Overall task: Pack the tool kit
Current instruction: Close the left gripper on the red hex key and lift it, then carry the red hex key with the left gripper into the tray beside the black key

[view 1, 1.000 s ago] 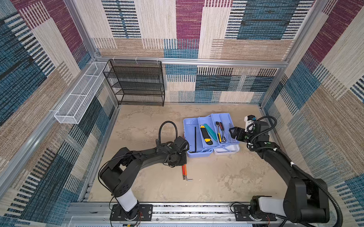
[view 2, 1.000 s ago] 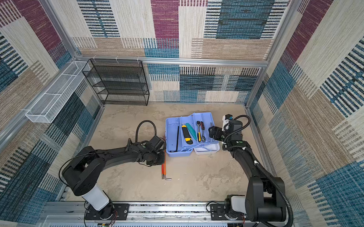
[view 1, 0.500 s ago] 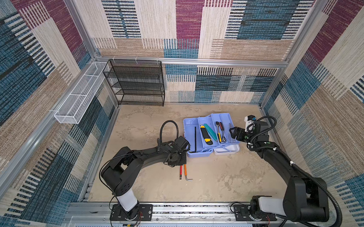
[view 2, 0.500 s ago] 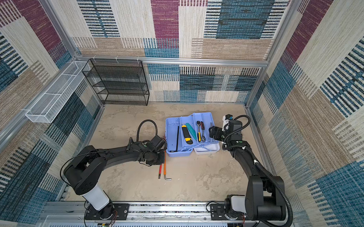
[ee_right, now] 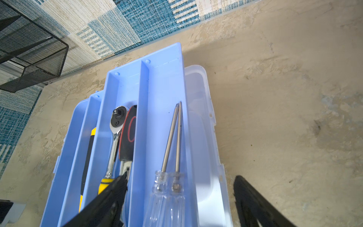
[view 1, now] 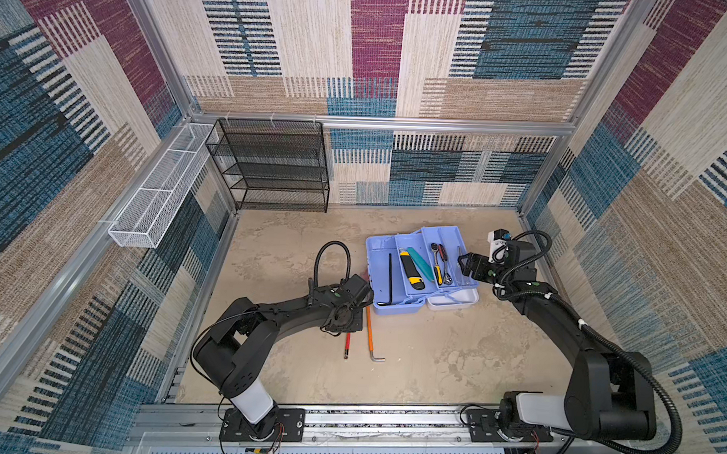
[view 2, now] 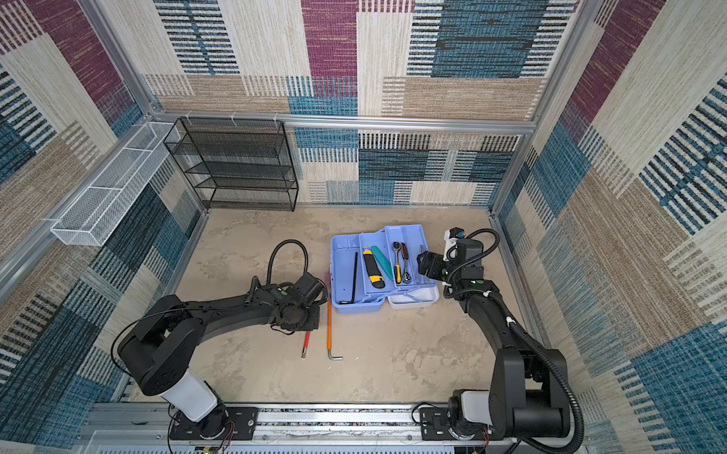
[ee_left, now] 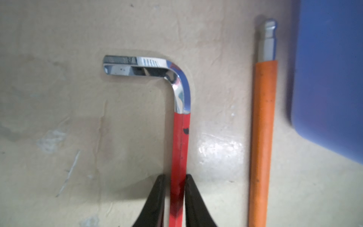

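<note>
- Jaws of the left gripper [ee_left: 175,176] flank the red hex key [ee_left: 179,141], narrow; gripping or not, I cannot tell.
- That key lies beside the orange hex key [ee_left: 262,127]: both still unpacked.
- Over the tool kit [view 1: 377,253], lid open on the beige floor [view 1: 432,355] between patterned walls [view 1: 376,49], the right gripper [ee_right: 180,177] gapes empty.

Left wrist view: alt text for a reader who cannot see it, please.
The black fingers of the left gripper flank the shaft of a red-sleeved hex key lying on the beige table; whether they clamp it is unclear. An orange-sleeved hex key lies parallel beside it, apart, near a corner of the blue tool kit.
</note>
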